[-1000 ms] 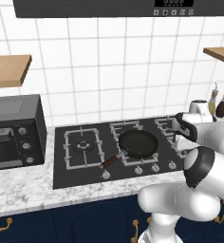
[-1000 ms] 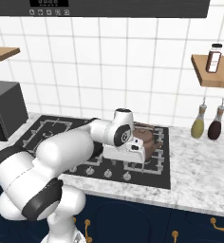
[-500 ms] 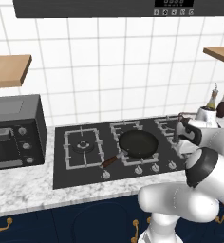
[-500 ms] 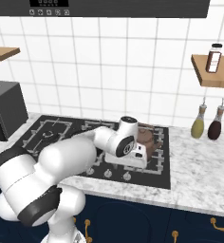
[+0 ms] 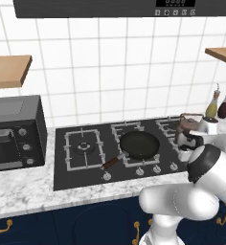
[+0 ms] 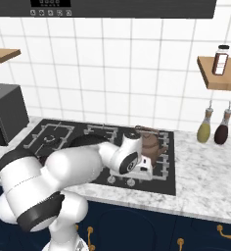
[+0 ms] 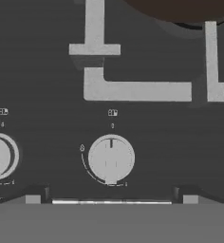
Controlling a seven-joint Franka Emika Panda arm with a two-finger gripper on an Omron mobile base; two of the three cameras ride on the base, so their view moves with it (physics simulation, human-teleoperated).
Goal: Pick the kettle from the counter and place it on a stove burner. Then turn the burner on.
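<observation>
Left base view: kettle [image 5: 187, 125] sits on the far-right burner [image 5: 175, 128] of the black cooktop [image 5: 62, 178], upright, thin handle arched on top. White arm rises from lower right and its hand hangs low over the cooktop's front right corner, just in front of the kettle. Frying pan [image 5: 139, 145] on the middle grate, handle pointing front-left. Toaster oven [image 5: 14, 131] at far left on the counter [image 5: 24, 196]; two slim bottles [image 5: 218, 104] by the wall at right, beyond the kettle. Right base view: kettle [image 6: 148, 141] on the right-hand burner [image 6: 162, 147], w/ the arm's wrist & hand just in front of it, above the knob row; pincer [image 6: 146, 172] points down at the cooktop's front edge. Bottles [image 6: 213, 127] stand on the counter [image 6: 210, 176] right of the cooktop, well apart from the kettle; small jar [image 6: 219, 60] on a wooden shelf above. Hand view: looking straight down on the cooktop; a round silver knob [image 7: 111, 159] sits centred near the bottom, second knob [image 7: 1, 156] at left edge, grey grate bars [image 7: 137, 90] above, dark underside of the kettle [image 7: 185, 9] at top. Pincer tips [image 7: 33, 199] at both bottom corners, spread wide, holding nothing, w/ the centre knob between them.
</observation>
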